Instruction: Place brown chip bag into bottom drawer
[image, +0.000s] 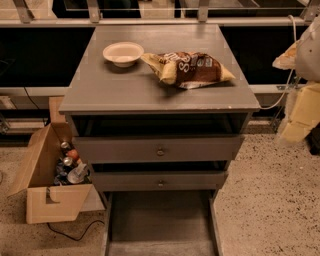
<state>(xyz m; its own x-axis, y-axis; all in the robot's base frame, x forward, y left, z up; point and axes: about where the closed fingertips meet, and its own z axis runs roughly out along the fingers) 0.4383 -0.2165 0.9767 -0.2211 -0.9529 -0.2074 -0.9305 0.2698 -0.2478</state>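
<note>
The brown chip bag (192, 69) lies on top of the grey cabinet (100, 95), right of centre, crinkled, with tan-yellow ends and white lettering. The bottom drawer (160, 217) is pulled out at the cabinet's foot, and its flat grey floor is bare. My gripper (302, 117) hangs at the right edge of the view, beside the cabinet and to the right of the bag, not touching it. The arm's pale body (307, 47) shows above it.
A cream round bowl (123, 53) sits on the cabinet top left of the bag. Two upper drawers with small knobs (160, 151) stand slightly ajar. An open cardboard box (50, 187) holding bottles and cans stands on the floor at the left.
</note>
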